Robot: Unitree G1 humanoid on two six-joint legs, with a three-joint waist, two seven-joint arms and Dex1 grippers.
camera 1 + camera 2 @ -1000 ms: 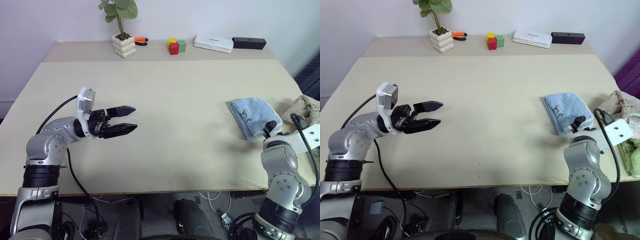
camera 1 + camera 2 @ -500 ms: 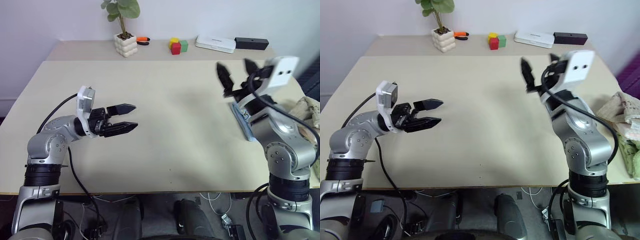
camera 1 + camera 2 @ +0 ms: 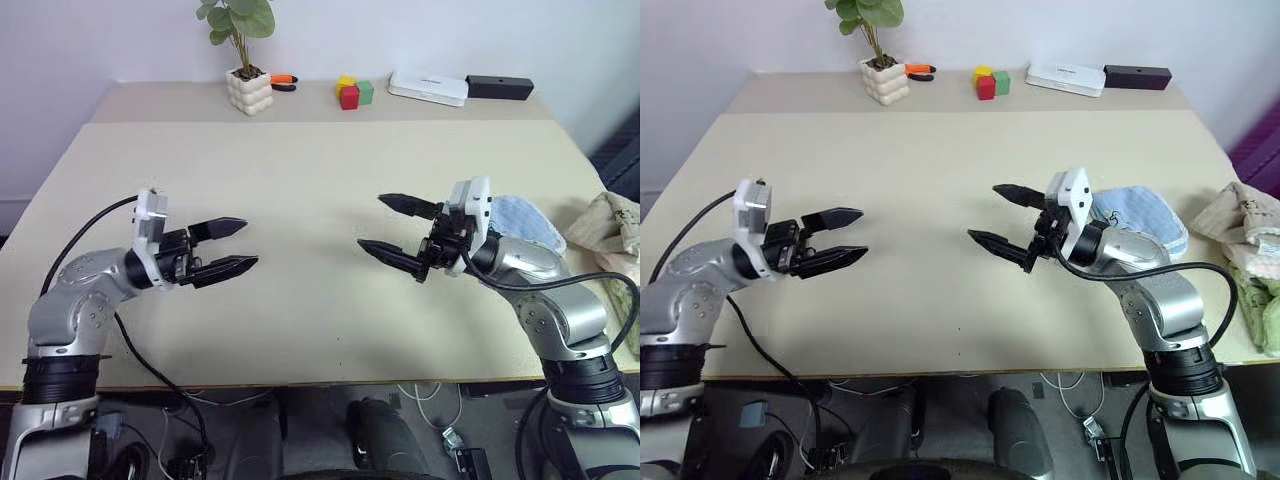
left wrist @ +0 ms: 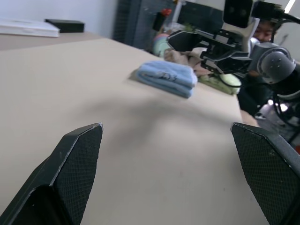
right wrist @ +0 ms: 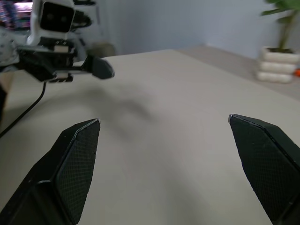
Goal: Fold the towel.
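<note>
My right pincer (image 3: pixel 400 236) has swung from beside the towel (image 3: pixel 524 220) toward the surface's (image 3: pixel 320 170) centre, now spread wide and empty facing my left pincer (image 3: pixel 232 247), equally spread. The towel lies folded at three o'clock, behind my right wrist. It looks soft, light and floppy; I'd pinch its hemmed corners.
</note>
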